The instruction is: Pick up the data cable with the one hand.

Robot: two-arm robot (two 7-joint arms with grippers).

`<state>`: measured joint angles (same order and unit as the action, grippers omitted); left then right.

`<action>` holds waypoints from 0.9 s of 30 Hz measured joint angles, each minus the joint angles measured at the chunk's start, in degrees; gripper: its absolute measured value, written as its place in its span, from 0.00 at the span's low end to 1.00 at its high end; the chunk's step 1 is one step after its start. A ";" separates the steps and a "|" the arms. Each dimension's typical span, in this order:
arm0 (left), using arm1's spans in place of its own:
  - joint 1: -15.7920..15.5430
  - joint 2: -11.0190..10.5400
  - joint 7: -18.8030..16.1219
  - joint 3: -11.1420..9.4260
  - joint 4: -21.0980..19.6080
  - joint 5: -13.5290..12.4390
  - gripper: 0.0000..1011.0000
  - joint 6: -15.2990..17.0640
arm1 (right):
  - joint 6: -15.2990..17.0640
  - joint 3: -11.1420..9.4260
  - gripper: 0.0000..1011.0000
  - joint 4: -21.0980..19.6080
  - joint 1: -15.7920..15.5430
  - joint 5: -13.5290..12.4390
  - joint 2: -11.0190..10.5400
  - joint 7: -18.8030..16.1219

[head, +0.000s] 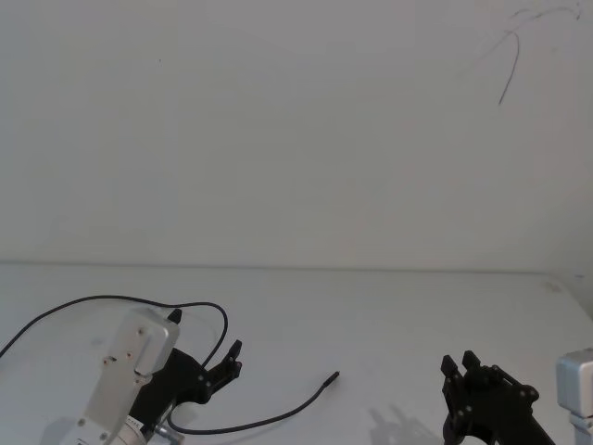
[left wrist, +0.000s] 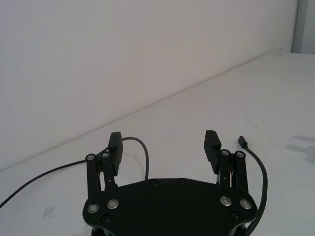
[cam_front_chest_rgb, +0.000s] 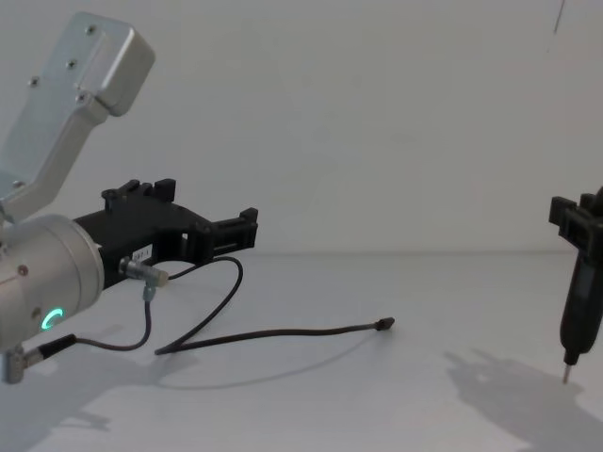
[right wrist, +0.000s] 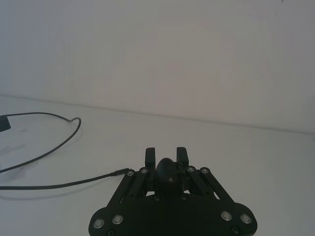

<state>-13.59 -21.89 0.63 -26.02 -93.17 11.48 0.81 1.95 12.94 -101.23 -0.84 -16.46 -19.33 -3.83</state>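
Approach step, judged: left black plastic two-finger hand (left wrist: 164, 140), spread and empty, hovers over long thin dark data cable (cam_front_chest_rgb: 283, 331), which lies curved on white worktop (head: 389, 306) with its plug at the hand's 3 o'clock. Next: lower astride cord, pinch. Right hand (right wrist: 166, 153), parked at 4 o'clock, pinches black pen-like tool (cam_front_chest_rgb: 575, 301).

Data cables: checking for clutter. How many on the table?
1: the data cable curves from the table's left edge past the open left tool, plug mid-table. Right tool, gripping a pen, parked far right.

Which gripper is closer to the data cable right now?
Left. The left gripper hovers open over the curved data cable; the right gripper, shut on a pen-like tool, is off past its plug end.
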 joint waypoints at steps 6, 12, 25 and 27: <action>0.00 0.00 0.00 -0.01 0.00 0.00 0.99 -0.02 | 0.00 0.00 0.25 0.00 0.00 0.00 0.00 0.00; 0.00 0.00 0.00 0.00 0.00 0.00 0.99 -0.02 | 0.00 0.00 0.25 0.00 0.00 0.00 0.00 0.00; -0.69 -0.71 2.66 -0.16 0.54 0.29 0.99 -0.41 | 0.00 0.00 0.25 0.00 0.00 0.00 0.00 0.00; -0.98 -1.08 3.87 -0.26 0.79 0.57 0.99 -0.68 | 0.00 0.00 0.25 0.00 0.00 0.00 0.00 0.00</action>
<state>-14.56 -22.98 4.50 -26.29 -92.38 12.05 0.13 1.95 12.94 -101.23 -0.84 -16.47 -19.33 -3.83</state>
